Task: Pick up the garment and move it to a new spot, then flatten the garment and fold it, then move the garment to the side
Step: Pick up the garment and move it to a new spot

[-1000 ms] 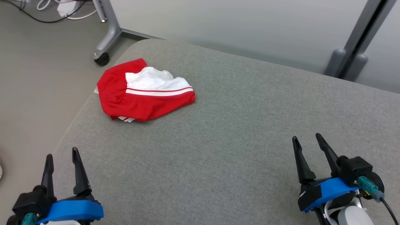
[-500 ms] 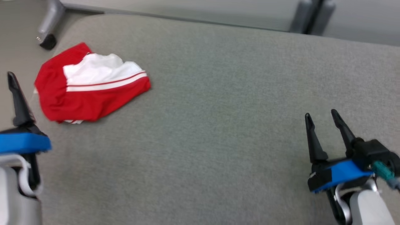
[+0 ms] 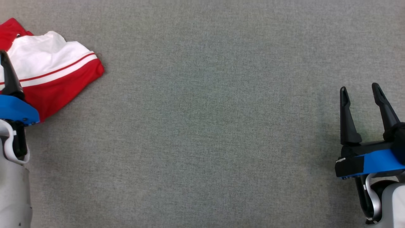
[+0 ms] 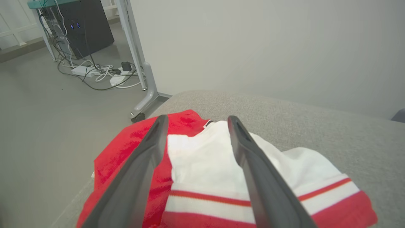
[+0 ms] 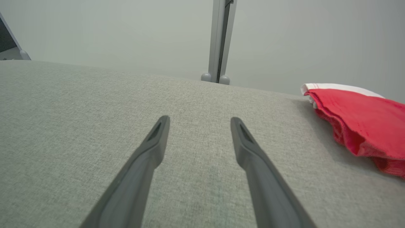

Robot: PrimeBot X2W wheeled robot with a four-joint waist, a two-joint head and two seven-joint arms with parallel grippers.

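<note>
The red and white garment [image 3: 53, 72] lies crumpled on the grey padded surface [image 3: 205, 126], at the upper left of the head view. My left gripper [image 4: 196, 122] is open and hovers just over the garment [image 4: 202, 164], its fingers straddling the white part. One of its fingers [image 3: 9, 76] shows at the head view's left edge, in front of the cloth. My right gripper [image 3: 359, 87] is open and empty far to the right, above bare surface. The right wrist view has this gripper [image 5: 200, 118] open, with another red and white cloth off to its right.
The padded surface's left edge drops to a grey floor [image 4: 47, 110]. There stand a wheeled desk leg [image 4: 142, 95], loose cables with a power strip [image 4: 95, 71] and a black computer case [image 4: 85, 28]. A pale wall with a grey post [image 5: 220, 41] backs the surface.
The head camera has tilted down and the whole picture has shifted. My left gripper has come forward from well short of the garment to over it. Both grippers remain open.
</note>
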